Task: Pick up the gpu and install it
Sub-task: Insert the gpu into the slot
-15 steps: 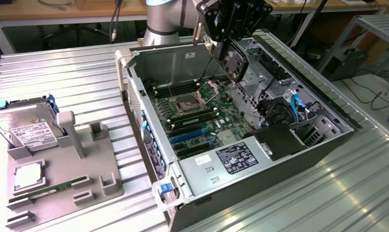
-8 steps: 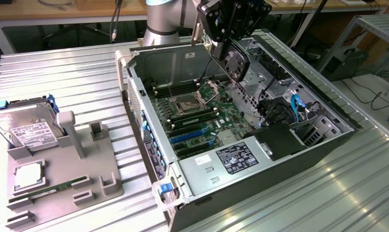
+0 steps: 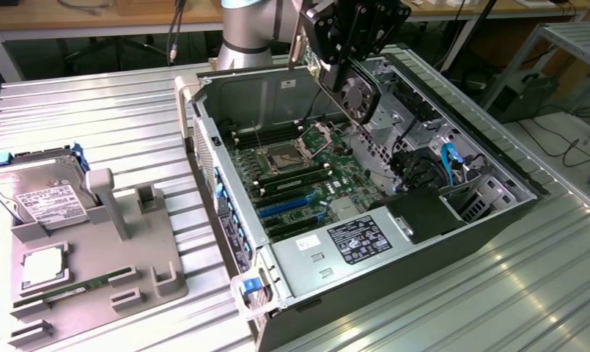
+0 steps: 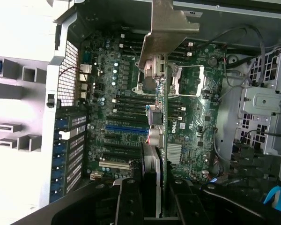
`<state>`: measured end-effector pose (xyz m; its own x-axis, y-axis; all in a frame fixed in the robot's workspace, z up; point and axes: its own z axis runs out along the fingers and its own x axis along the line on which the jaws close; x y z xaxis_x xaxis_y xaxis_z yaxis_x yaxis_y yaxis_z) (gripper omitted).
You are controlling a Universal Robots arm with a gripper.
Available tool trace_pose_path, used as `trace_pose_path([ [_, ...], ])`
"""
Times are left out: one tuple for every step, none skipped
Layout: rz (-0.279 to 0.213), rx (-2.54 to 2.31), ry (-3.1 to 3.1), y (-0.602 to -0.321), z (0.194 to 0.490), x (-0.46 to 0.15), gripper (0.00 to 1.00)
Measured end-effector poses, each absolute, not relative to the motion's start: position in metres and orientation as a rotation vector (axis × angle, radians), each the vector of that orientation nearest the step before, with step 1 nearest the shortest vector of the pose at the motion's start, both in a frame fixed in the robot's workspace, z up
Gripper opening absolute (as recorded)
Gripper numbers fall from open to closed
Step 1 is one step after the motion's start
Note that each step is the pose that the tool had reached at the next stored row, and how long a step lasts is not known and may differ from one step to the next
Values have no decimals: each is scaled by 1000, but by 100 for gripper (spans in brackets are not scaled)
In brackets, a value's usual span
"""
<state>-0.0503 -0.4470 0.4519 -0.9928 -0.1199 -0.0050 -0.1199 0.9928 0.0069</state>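
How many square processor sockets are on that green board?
1. One socket lies toward the exterior view's left; its opened metal cover sits toward the exterior view's right, by the hanging gpu. The gpu may hide others.

Bright overhead light, strong glare.
Ribbed silver metal table (image 3: 529, 293) gleams; grey plastic tray (image 4: 18, 108) bleaches white in wrist view.

The arm (image 3: 244, 33) stands as an upright grey column at the far side of the exterior view and reaches toward the exterior view's right, wrist turned down. The gripper (image 4: 157, 206) points downward, its two black fingers (image 4: 129, 201) drawn in (only a narrow gap between them) and clamped on the gpu (image 3: 359, 99), held edge-on.
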Motion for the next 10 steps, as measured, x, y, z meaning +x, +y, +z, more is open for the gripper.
trace_pose_path([
  [11,-195,3131,-447,452,-50,27],
  [11,-202,3131,-447,452,-50,27],
  [11,-210,3130,-447,452,-50,27],
  [11,-219,3129,-447,452,-50,27],
  [11,-226,3129,-447,452,-50,27],
  [11,-246,3127,-447,452,-50,27],
  [11,-262,3126,-447,452,-50,27],
  [11,-274,3125,-447,452,-50,27],
  [11,-297,3123,-447,452,-50,27],
  [11,-309,3122,-447,452,-50,27],
])
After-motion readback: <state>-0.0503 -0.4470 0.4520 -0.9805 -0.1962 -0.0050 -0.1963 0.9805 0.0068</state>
